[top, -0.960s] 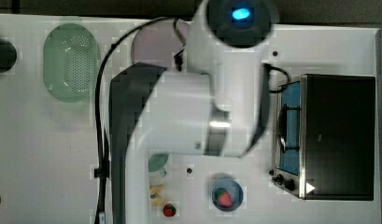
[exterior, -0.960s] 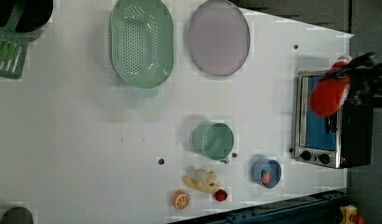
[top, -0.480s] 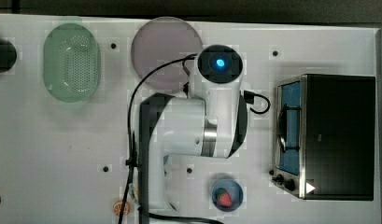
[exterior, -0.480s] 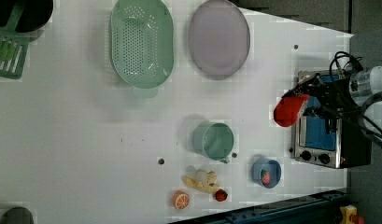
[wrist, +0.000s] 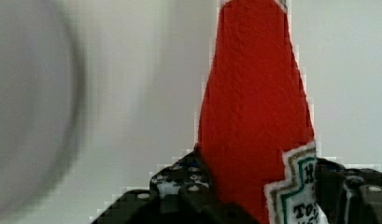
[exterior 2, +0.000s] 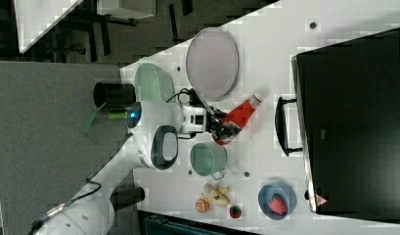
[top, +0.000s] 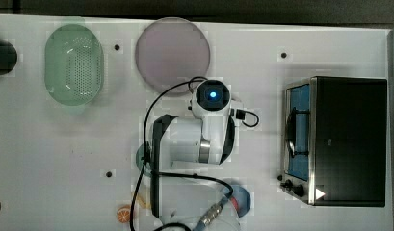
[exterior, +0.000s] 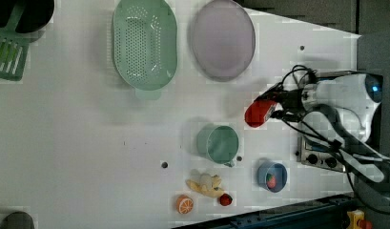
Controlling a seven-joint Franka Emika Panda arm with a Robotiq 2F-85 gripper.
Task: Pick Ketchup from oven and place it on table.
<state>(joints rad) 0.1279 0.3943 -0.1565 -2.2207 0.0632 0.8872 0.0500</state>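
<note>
The ketchup (exterior 2: 239,117) is gripped near its base between the fingers (exterior 2: 221,128) of the gripper (exterior 2: 222,126) and is held over open counter (exterior: 78,143), between the lilac plate (exterior: 222,40) and the green cup (exterior: 219,143). It is well apart from the oven (exterior 2: 354,122), whose door handle (exterior 2: 280,126) faces it across bare counter. A strawberry (exterior: 271,180) is seen in the blue bowl (exterior: 272,176). Nothing is seen in the perforated green basket (exterior: 145,45).

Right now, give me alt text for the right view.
The end effector holds the ketchup over the table, between the plate and the green cup. The oven stands at the right view's right.
</note>
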